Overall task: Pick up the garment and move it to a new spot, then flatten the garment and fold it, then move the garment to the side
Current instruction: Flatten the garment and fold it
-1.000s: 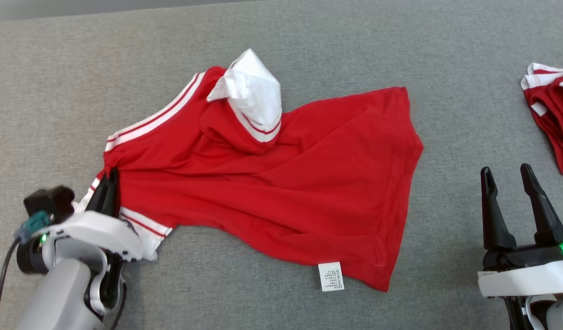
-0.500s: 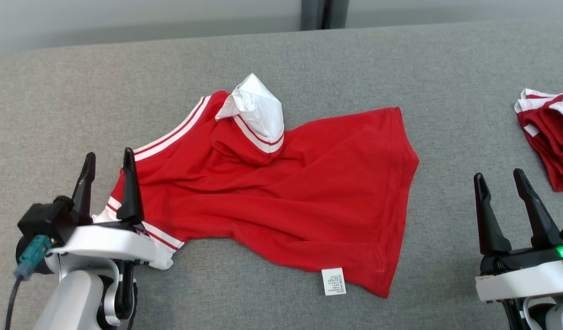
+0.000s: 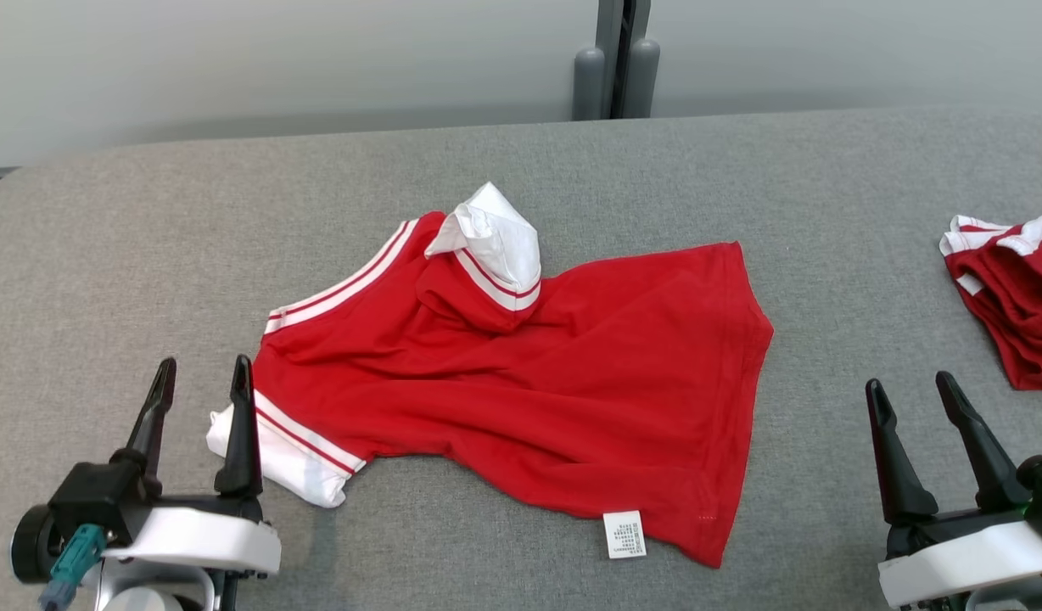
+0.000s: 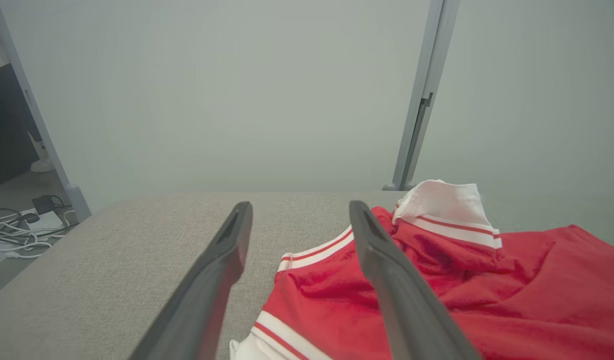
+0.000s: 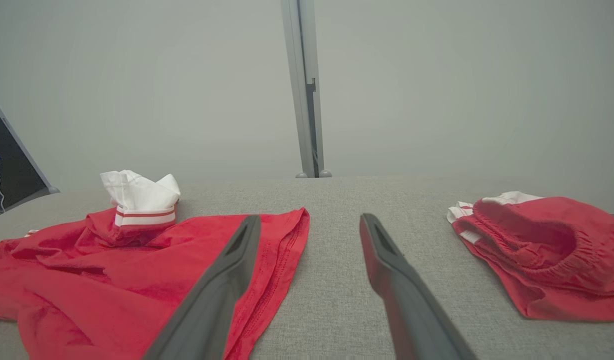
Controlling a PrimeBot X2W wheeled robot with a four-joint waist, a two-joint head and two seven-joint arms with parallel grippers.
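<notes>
We see our left gripper (image 4: 301, 206) with its fingers spread wide over the grey table (image 4: 112, 250). The red shirt (image 4: 512, 300) lies crumpled to the right, its white fold (image 4: 447, 200) standing up; cables (image 4: 17, 230) lie on the floor far left

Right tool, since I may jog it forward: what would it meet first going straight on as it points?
Probably nothing near: the right tool points along bare table, between the hem of the red shirt and the folded red garment. Farther on stands the grey post, though depth is unclear.
</notes>
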